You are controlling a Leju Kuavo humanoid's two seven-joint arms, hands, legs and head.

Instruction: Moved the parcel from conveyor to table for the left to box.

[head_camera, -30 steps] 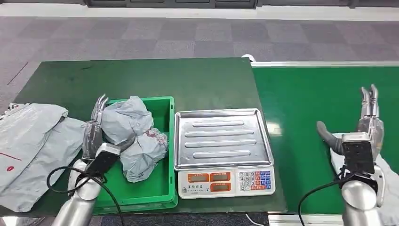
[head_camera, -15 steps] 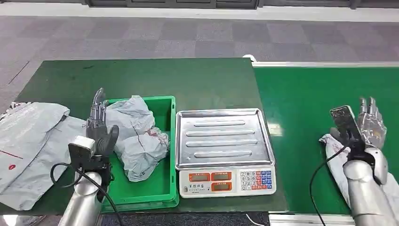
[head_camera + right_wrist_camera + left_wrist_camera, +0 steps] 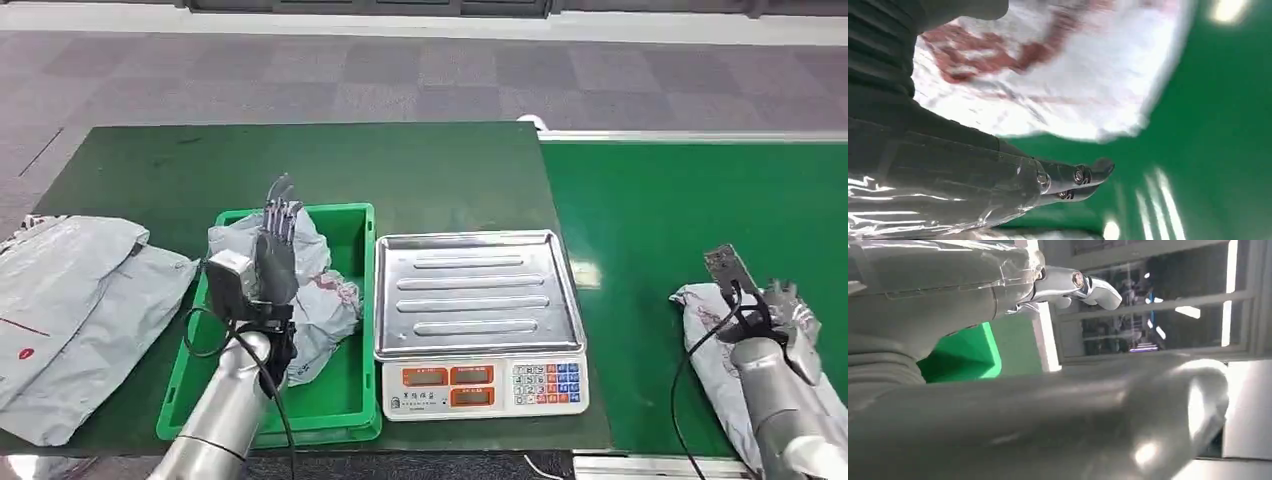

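Right hand (image 3: pixel 790 318) sits low over the grey parcel (image 3: pixel 715 345) on the conveyor (image 3: pixel 680 210), apparently lining up a pickup; can't tell if its fingers are closed on it. Left hand (image 3: pixel 272 262) hovers over the green bin (image 3: pixel 352 400) with fingers straight and holding nothing, above the bagged parcels (image 3: pixel 320 300), probably waiting. The scale (image 3: pixel 475 300) stands between them.

Ahead of my right hand (image 3: pixel 790 318) I have open green conveyor belt (image 3: pixel 690 210); the parcel (image 3: pixel 715 350) lies right beneath it. To its left the scale (image 3: pixel 478 310) blocks the way toward the green bin (image 3: pixel 345 400).
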